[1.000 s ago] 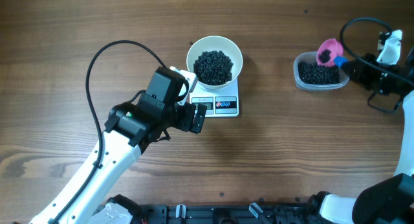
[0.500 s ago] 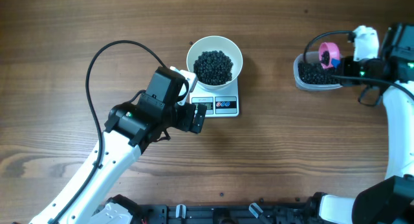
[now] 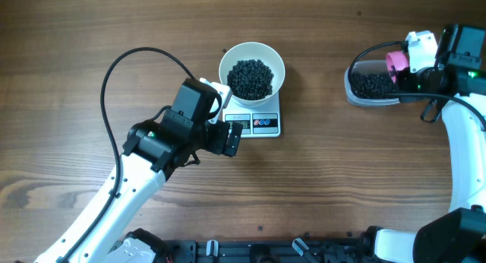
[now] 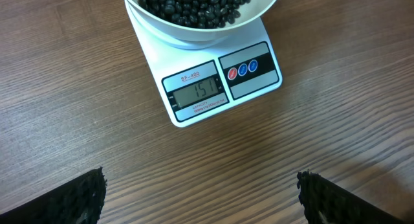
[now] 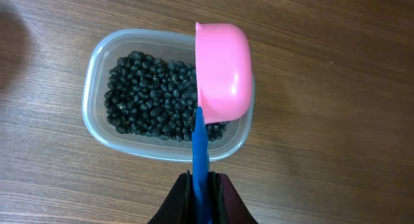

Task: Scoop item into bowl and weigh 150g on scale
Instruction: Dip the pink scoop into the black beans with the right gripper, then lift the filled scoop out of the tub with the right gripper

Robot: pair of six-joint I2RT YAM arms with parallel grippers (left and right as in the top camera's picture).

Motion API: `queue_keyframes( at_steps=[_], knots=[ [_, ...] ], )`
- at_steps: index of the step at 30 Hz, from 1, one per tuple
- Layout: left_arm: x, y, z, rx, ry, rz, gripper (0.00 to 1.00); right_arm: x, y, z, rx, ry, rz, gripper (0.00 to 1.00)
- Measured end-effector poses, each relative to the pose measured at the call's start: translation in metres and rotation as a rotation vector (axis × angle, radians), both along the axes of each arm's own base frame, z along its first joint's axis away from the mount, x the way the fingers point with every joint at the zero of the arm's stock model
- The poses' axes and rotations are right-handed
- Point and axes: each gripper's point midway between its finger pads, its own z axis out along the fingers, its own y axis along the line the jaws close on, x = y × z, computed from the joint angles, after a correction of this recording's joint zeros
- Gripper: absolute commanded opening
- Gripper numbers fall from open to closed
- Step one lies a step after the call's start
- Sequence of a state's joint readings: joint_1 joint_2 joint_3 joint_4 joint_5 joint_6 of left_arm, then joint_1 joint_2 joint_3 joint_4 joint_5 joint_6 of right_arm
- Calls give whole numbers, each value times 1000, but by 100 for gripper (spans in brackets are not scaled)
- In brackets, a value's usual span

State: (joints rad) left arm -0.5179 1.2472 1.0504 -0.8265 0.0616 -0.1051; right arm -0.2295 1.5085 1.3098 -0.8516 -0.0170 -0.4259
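Right pincer (image 5: 202, 191) grasps the pink scoop (image 5: 223, 72), tipped on its side over the tub (image 5: 96, 130) — left pincer (image 4: 204, 199) released, spread wide near the scale (image 4: 249, 81) bearing the bowl (image 4: 194, 33) of beans (image 4: 194, 0)

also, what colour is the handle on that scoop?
The scoop handle is blue; its cup is pink. It shows best in the right wrist view.

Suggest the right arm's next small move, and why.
Probably lower the pink scoop into the clear tub and release: the scale display reads 151 under the bowl of beans, so no more scooping seems needed.
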Motion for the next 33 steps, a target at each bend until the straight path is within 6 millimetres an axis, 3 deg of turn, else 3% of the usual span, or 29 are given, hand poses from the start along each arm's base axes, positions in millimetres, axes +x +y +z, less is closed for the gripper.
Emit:
queue_keyframes(
  at_steps=[28,33],
  knots=[
    [0,0,0,0,0,0,100,15,16,7,-59,-44,84,4],
    [0,0,0,0,0,0,100,42,38,26,118,-197,52,4]
  ],
)
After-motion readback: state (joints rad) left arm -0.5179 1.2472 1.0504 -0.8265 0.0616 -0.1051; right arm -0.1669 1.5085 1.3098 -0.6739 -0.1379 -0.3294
